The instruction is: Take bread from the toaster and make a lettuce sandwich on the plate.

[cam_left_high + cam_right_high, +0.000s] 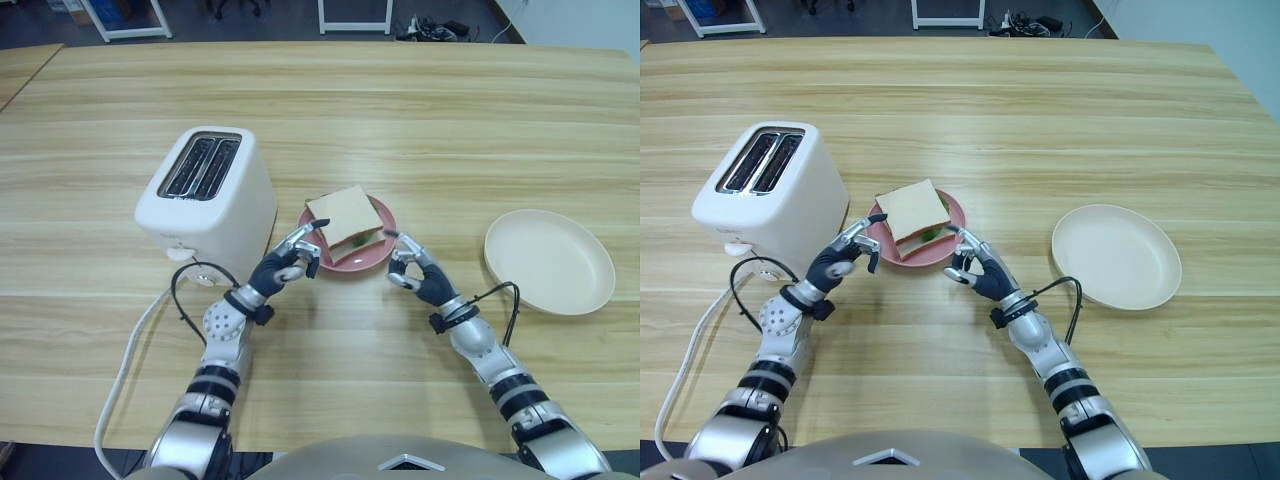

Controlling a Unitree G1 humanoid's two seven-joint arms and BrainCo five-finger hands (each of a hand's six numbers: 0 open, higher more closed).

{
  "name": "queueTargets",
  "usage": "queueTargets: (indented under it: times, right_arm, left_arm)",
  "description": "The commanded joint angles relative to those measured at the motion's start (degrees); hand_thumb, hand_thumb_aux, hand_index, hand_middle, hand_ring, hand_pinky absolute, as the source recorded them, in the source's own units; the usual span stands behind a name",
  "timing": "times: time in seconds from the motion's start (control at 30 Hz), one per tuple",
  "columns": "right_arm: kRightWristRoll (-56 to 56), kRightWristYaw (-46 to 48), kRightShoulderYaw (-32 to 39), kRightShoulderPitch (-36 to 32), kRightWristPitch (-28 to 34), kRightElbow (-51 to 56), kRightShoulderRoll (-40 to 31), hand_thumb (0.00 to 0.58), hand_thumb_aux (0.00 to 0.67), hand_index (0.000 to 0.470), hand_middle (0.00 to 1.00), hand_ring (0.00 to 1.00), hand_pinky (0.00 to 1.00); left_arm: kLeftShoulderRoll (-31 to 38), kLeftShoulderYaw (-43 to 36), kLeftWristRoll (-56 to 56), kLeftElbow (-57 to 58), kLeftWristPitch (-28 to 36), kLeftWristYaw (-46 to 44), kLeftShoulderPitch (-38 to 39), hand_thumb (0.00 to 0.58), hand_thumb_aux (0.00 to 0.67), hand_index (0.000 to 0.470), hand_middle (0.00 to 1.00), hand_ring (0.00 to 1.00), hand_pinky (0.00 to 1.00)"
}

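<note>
Left eye view, sandwich: the sandwich [343,218] is being carried on the pink plate [384,248], just right of the toaster [205,205] on the counter [420,120].
Left eye view, hands: the left hand [287,262] and right hand [417,275] are being held either side of the plate, fingers loosely curled, nothing being gripped.
Right eye view, filling: lettuce [928,236] is being glimpsed between the two slices.
Right eye view, step: assembly is being judged complete; next, both hands are likely being called back without nudging the plate.
</note>
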Motion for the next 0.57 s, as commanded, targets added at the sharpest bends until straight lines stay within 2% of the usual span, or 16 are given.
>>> queueTargets:
  times: [0.03, 0.07, 0.13, 0.27, 0.57]
  right_arm:
    - [4.29, 0.40, -7.01, 6.17, 3.72, -19.59, -1.09, 0.000, 0.000, 0.000, 0.00, 0.00, 0.00]
    - [2.13, -0.27, -7.84, 6.62, 4.27, -21.32, -0.63, 0.000, 0.000, 0.000, 0.00, 0.00, 0.00]
    - [-1.45, -1.98, -9.64, 7.26, 5.17, -23.67, 0.86, 0.000, 0.000, 0.000, 0.00, 0.00, 0.00]
    - [-7.00, -5.30, -11.83, 8.15, 5.59, -25.12, 3.95, 0.000, 0.000, 0.000, 0.00, 0.00, 0.00]
    - [-10.89, -7.50, -13.13, 7.04, 4.52, -21.57, 6.30, 0.000, 0.000, 0.000, 0.00, 0.00, 0.00]
  left_arm:
    - [-1.28, 1.01, 1.46, -22.86, 3.34, 6.13, 7.66, 0.000, 0.000, 0.000, 0.00, 0.00, 0.00]
    - [-2.72, 1.68, 4.84, -23.63, 2.90, 8.23, 7.80, 0.000, 0.000, 0.000, 0.00, 0.00, 0.00]
    - [-8.00, 7.21, 16.97, -21.71, 1.99, 18.84, 5.30, 0.000, 0.000, 0.000, 0.00, 0.00, 0.00]
    - [-14.15, 12.07, 28.32, -18.69, 1.82, 31.92, 2.61, 0.000, 0.000, 0.000, 0.00, 0.00, 0.00]
    - [-15.61, 11.02, 32.42, -15.31, 2.32, 37.72, 2.42, 0.000, 0.000, 0.000, 0.00, 0.00, 0.00]
